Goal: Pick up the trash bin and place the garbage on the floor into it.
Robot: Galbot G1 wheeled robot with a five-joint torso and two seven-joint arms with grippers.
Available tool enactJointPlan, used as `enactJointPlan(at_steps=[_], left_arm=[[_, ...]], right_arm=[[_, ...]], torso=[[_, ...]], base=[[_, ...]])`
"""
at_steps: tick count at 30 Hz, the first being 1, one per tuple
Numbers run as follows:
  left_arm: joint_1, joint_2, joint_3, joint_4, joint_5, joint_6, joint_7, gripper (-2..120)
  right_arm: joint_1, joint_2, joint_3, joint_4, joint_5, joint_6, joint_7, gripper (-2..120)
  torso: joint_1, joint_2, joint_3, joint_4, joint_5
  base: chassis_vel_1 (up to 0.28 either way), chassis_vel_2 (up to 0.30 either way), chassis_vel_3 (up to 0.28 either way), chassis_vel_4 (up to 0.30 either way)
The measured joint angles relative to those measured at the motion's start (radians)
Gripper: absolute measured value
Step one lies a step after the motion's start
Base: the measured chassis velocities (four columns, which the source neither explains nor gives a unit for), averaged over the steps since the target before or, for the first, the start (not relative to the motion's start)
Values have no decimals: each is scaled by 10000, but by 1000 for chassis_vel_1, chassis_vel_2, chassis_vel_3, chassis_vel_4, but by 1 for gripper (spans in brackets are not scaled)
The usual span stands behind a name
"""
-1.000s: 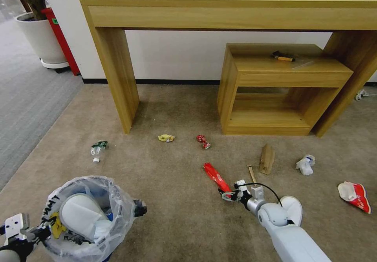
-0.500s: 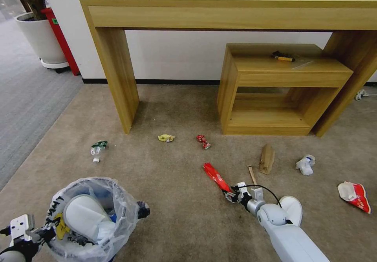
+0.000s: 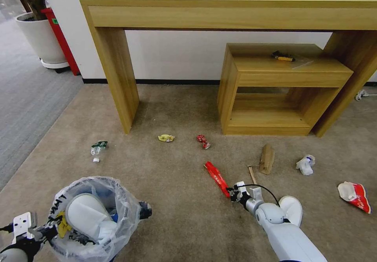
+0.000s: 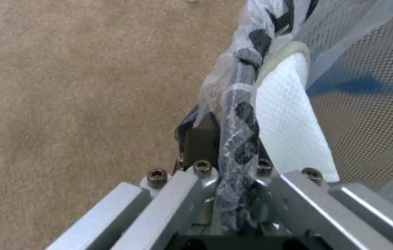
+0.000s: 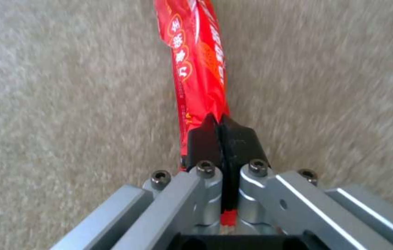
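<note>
The trash bin point(image 3: 92, 218), with a clear printed liner, is at the lower left of the head view and holds a white slipper point(image 3: 84, 215). My left gripper point(image 3: 46, 230) is shut on its rim; the left wrist view shows the gripper point(image 4: 226, 128) pinching rim and liner beside the slipper point(image 4: 293, 132). My right gripper point(image 3: 232, 193) is low over the beige floor point(image 3: 176, 199), shut on the near end of a long red wrapper point(image 3: 216, 175). In the right wrist view the gripper point(image 5: 217, 123) clamps that wrapper point(image 5: 196, 62).
Other garbage lies around: a clear bottle point(image 3: 97, 149), yellow wrapper point(image 3: 166, 138), crumpled red wrapper point(image 3: 203, 141), cardboard point(image 3: 267, 159), stick point(image 3: 251, 173), white packet point(image 3: 305, 164), red-white packet point(image 3: 354, 196), a slipper point(image 3: 293, 209). A wooden table point(image 3: 114, 65) and shelf unit point(image 3: 275, 93) stand behind.
The right gripper has shifted a little to the right, and has closed on the red wrapper's near end. The bin has drifted slightly right in the left gripper.
</note>
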Motion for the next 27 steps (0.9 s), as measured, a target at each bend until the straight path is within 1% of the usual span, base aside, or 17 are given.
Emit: enactJointPlan(at_steps=[1, 3, 5, 6, 8, 9, 10, 11, 13, 14, 15, 18, 20, 22, 24, 26, 27], left_arm=[[0, 0, 0, 0, 0, 0, 0, 0], [-176, 256, 195, 6, -61, 0, -188, 0], [-240, 315, 239, 18, -69, 1, -218, 0], [-408, 451, 366, 60, -104, 0, -303, 0], [-455, 488, 405, 75, -126, 0, -338, 0], [-506, 526, 446, 90, -152, 0, -378, 0], [-670, 654, 576, 145, -234, 0, -498, 0], [-670, 654, 576, 145, -234, 0, -498, 0], [-1191, 1058, 970, 296, -525, 0, -891, 0], [-1342, 1199, 1096, 343, -619, 1, -991, 0], [-1342, 1199, 1096, 343, -619, 1, -991, 0], [-1992, 1883, 1718, 614, -929, 0, -1322, 0], [-2143, 2047, 1879, 672, -1012, 0, -1414, 0], [-2640, 2574, 2457, 833, -1381, 0, -1739, 0], [-2775, 2699, 2596, 883, -1483, 0, -1815, 0], [-3460, 3239, 3283, 1170, -1946, 0, -2170, 0], [-3460, 3239, 3283, 1170, -1946, 0, -2170, 0]], right_arm=[[0, 0, 0, 0, 0, 0, 0, 0], [-242, -180, 165, 743, -56, 36, 50, 0], [-294, -230, 207, 940, -56, 40, 51, 0], [-422, -365, 334, 1504, -57, 40, 56, 0], [-441, -393, 355, 1612, -56, 39, 56, 0], [-472, -440, 392, 1805, -57, 38, 55, 0], [-529, -586, 487, 2345, -45, -3, 36, 0], [-529, -586, 487, 2345, -45, -3, 36, 0], [-540, -1043, 560, 3669, 298, -277, -29, 0], [-508, -1187, 534, 4035, 412, -363, -50, 0], [-508, -1187, 534, 4035, 412, -363, -50, 0], [-294, -1641, 221, 5571, 993, -799, -108, 0], [-232, -1696, 137, 5846, 1122, -900, -114, 0], [25, -1781, -107, 6589, 1492, -1199, -180, 0], [90, -1789, -159, 6723, 1572, -1260, -215, 0], [457, -1837, -453, 7356, 2201, -1617, -486, 0], [457, -1837, -453, 7356, 2201, -1617, -486, 0]], torso=[[0, 0, 0, 0, 0], [0, 0, 0, -1, 0], [0, -1, 0, -3, 0], [0, 0, 0, -3, 0], [0, 0, 0, -3, 0], [0, 0, 0, -3, 1], [0, 1, 0, -3, 0], [0, 1, 0, -3, 0], [0, 2, 0, -3, 0], [0, 1, 1, -3, 2], [0, 1, 1, -3, 2], [0, 2, 1, -2, -1], [0, 2, 1, 0, -2], [0, 2, 1, -1, 0], [0, 2, 1, -2, 0], [0, 1, 1, -2, -2], [0, 1, 1, -2, -2]], base=[[0, 0, 0, 0], [0, 0, 0, 0], [0, 0, 0, 0], [0, 0, 0, 0], [0, 0, 0, 0], [0, 0, 0, 0], [0, 0, 0, 0], [0, 0, 0, 0], [0, 0, 0, 0], [0, 0, 0, 0], [0, 0, 0, 0], [0, 0, 0, 0], [0, 0, 0, 0], [0, 0, 0, 0], [0, 0, 0, 0], [0, 0, 0, 0], [0, 0, 0, 0]])
